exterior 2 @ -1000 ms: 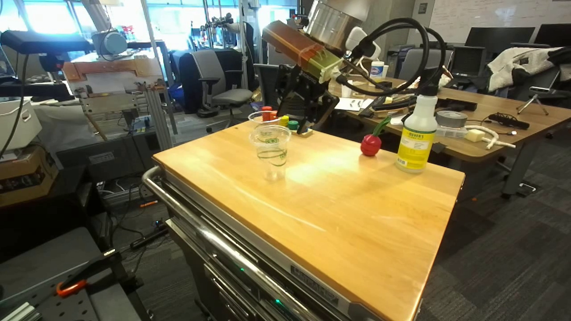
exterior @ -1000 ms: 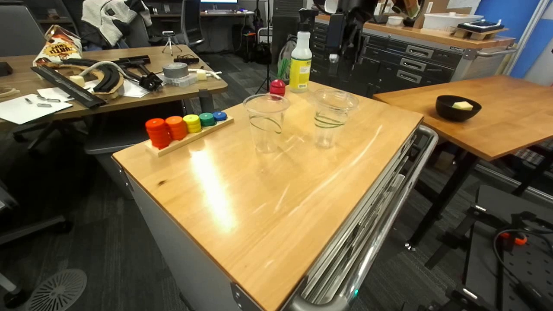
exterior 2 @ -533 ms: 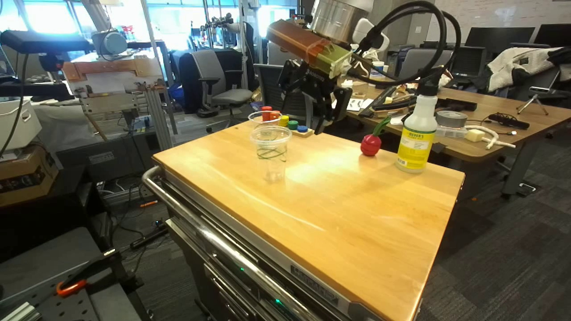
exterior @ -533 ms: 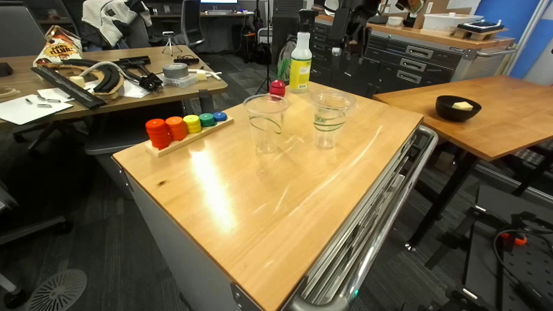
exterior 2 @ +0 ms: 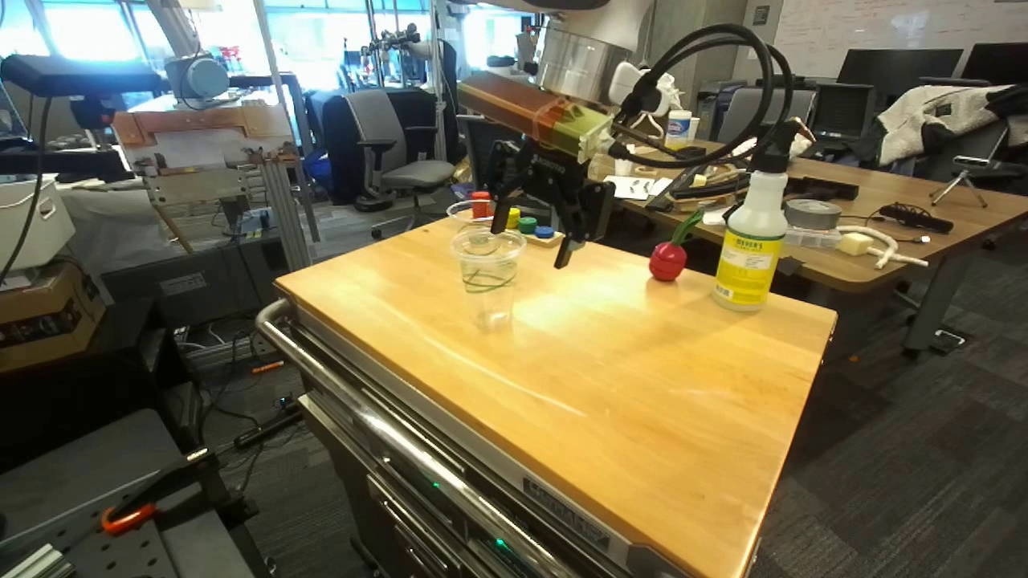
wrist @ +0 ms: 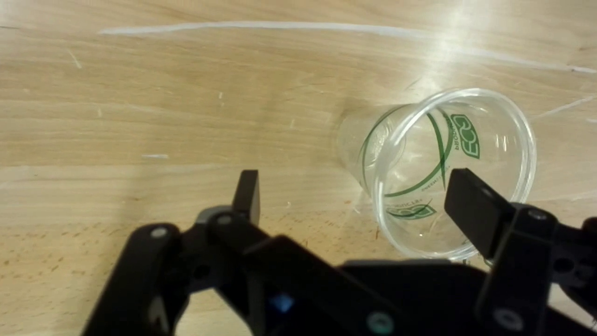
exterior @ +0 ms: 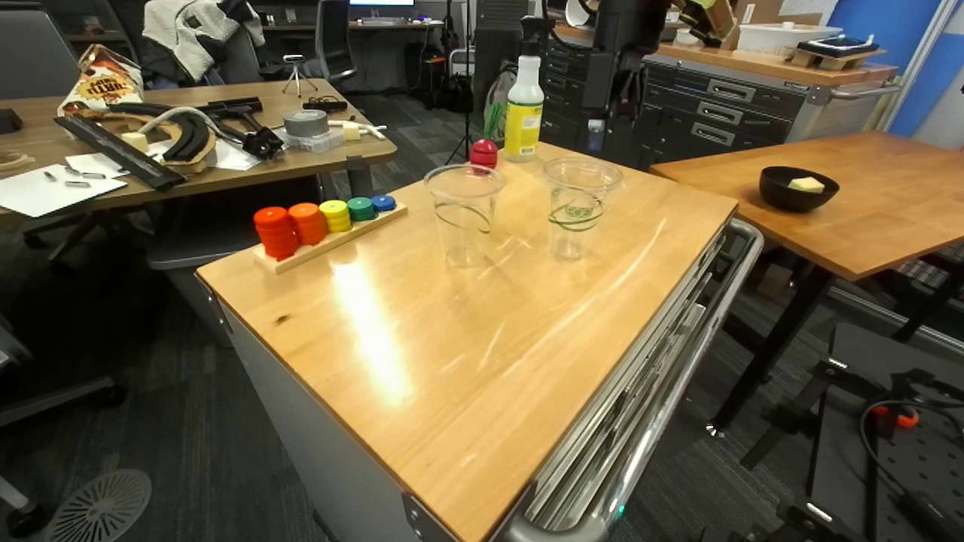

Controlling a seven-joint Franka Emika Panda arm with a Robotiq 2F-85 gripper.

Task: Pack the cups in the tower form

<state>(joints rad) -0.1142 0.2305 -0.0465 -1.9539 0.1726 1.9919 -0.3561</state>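
Clear cups stand upright on the wooden cart top (exterior: 452,361). In an exterior view, one cup (exterior: 464,226) is left of another clear cup (exterior: 576,218) with green print. That printed cup shows a doubled rim; I cannot tell how many are nested there. From another angle it is the nearer cup (exterior 2: 488,277), with the rim of the plain cup (exterior 2: 454,218) behind it. My gripper (exterior 2: 531,240) hangs open and empty beyond the printed cup, above the top. In the wrist view, the right finger of the gripper (wrist: 353,189) overlaps the printed cup's (wrist: 415,140) rim; no hold shows.
A wooden row of coloured rings (exterior: 324,222) stands along one edge. A red toy with green leaves (exterior 2: 668,261) and a yellow-green spray bottle (exterior 2: 751,249) stand at one end. A metal handle (exterior: 678,391) runs along one side. A black bowl (exterior: 798,196) sits on another table.
The gripper shifted away, then came back and lower, with both fingers now showing in an exterior view. The printed cup's logo has turned and its rim shifted slightly. The plain cup has not moved.
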